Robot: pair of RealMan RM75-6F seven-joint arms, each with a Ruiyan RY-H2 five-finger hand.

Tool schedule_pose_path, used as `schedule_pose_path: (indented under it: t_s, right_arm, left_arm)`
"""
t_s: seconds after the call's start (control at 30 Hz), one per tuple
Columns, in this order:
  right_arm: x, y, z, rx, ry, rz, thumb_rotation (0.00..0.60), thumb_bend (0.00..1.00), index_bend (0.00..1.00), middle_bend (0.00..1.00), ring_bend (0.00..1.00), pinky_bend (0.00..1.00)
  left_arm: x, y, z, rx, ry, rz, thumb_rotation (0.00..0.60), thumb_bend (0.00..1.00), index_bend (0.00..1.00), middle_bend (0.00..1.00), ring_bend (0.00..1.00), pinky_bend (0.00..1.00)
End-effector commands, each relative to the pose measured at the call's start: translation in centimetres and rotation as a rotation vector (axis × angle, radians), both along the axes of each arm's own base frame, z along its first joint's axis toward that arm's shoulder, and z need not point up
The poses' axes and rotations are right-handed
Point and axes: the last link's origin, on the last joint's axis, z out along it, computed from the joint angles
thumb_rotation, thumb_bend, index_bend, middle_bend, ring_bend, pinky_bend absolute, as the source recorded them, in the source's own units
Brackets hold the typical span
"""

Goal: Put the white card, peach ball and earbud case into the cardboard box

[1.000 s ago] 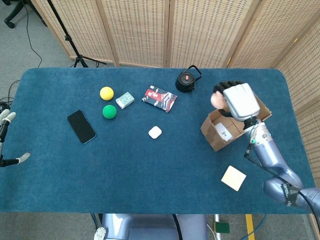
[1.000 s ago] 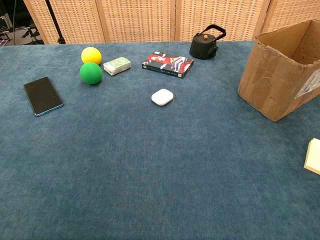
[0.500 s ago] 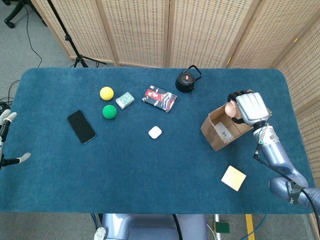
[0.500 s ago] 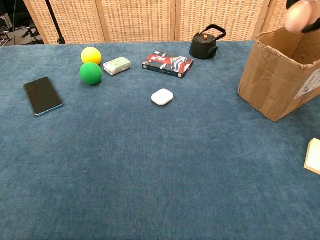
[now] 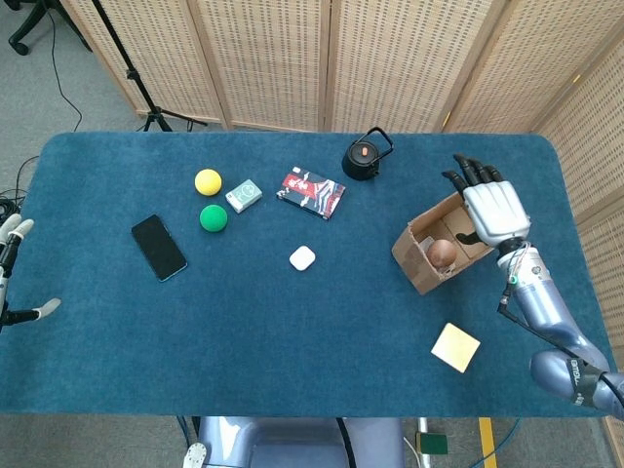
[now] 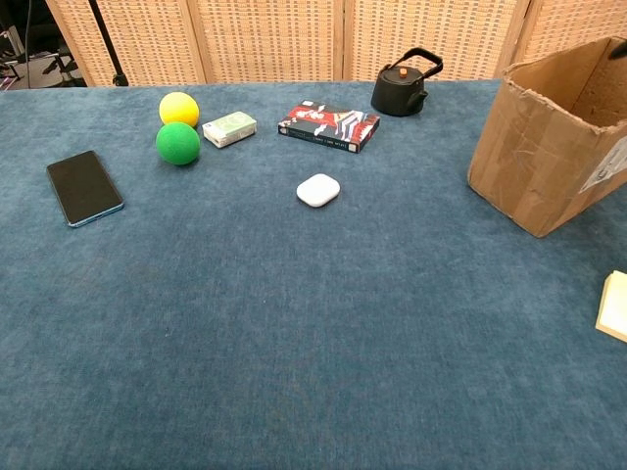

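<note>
1. My right hand [image 5: 494, 208] hovers over the far side of the cardboard box [image 5: 417, 255], fingers [image 5: 471, 173] spread apart and holding nothing.
2. The peach ball [image 5: 442, 253] lies inside the box, on its floor near the front wall.
3. The earbud case [image 6: 318, 190] sits on the blue surface [image 6: 294, 333] near the middle, well apart from the box.
4. The white card [image 5: 455, 347] lies flat on the surface in front of the box, near my right forearm; the chest view catches only its edge.
5. Of my left hand [image 5: 12, 239] I see only a sliver at the frame's left edge, but its fingers stand wide apart, holding nothing.
6. A yellow ball [image 6: 179, 108] and a green ball [image 6: 177, 143] sit just beside each other, with a small green pack [image 6: 229, 128] near them.
7. A black phone [image 6: 84, 187], a dark book [image 6: 328, 126] and a black kettle [image 6: 402, 88] rest further around the surface.
</note>
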Motion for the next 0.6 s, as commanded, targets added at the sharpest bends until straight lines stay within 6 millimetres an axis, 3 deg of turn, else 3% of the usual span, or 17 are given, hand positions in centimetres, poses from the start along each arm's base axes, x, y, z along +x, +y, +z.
schedule_pose_path:
  t_s: [0.03,0.27,0.33,0.47,0.6]
  right_arm:
    - [2.2,0.9,-0.2,0.015,-0.035,0.083,0.6,0.0,0.14,0.0,0.0,0.12]
    - [8.1,1.4,-4.8,0.158,-0.09,0.245,0.6,0.0,0.14,0.07,0.0,0.12]
    - [8.9,1.1,-5.9,0.174,-0.082,0.258,0.6,0.0,0.15,0.09,0.0,0.12]
    - [10.8,0.0,-10.2,0.227,-0.05,0.266,0.6,0.0,0.2,0.11,0.0,0.12]
    - [11.3,-1.4,-14.3,0.244,-0.013,0.223,0.6,0.0,0.26,0.11,0.0,0.12]
  left_arm:
    - [0.0,0.0,-0.1,-0.002,0.002,-0.002,0.6,0.0,0.0,0.0,0.0,0.0]
    - [0.1,0.1,-0.2,-0.006,0.004,-0.004,0.6,0.0,0.0,0.0,0.0,0.0]
    - [0.1,0.1,-0.2,-0.006,0.004,-0.004,0.6,0.0,0.0,0.0,0.0,0.0]
    - [0.0,0.1,-0.1,-0.006,0.004,0.0,0.6,0.0,0.0,0.0,0.0,0.0]
    - [-0.3,0.1,-0.1,-0.01,0.003,0.008,0.6,0.0,0.0,0.0,0.0,0.0]
